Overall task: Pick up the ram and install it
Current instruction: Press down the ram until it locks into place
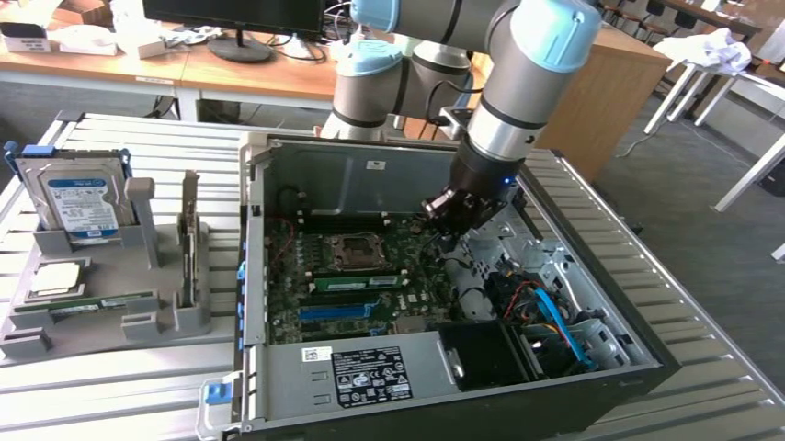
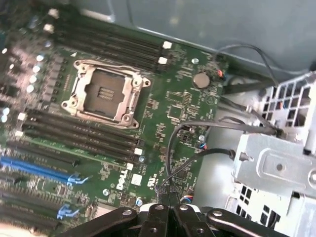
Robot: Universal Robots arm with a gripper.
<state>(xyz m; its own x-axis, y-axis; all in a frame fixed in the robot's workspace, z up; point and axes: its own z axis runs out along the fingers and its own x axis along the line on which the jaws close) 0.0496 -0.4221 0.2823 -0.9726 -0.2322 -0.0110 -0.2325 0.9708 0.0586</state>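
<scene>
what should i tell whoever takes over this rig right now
Gripper: shut and holding nothing, hanging inside the open PC case over the motherboard.
Ram: lying in the grey holder on the exterior view's left, outside the case, beside the hard drive.
Memory slots beside the CPU socket: one already holds a ram stick in the exterior view.
Done: nothing of the job shows as done.
Left: the ram is not picked up and not installed.
</scene>
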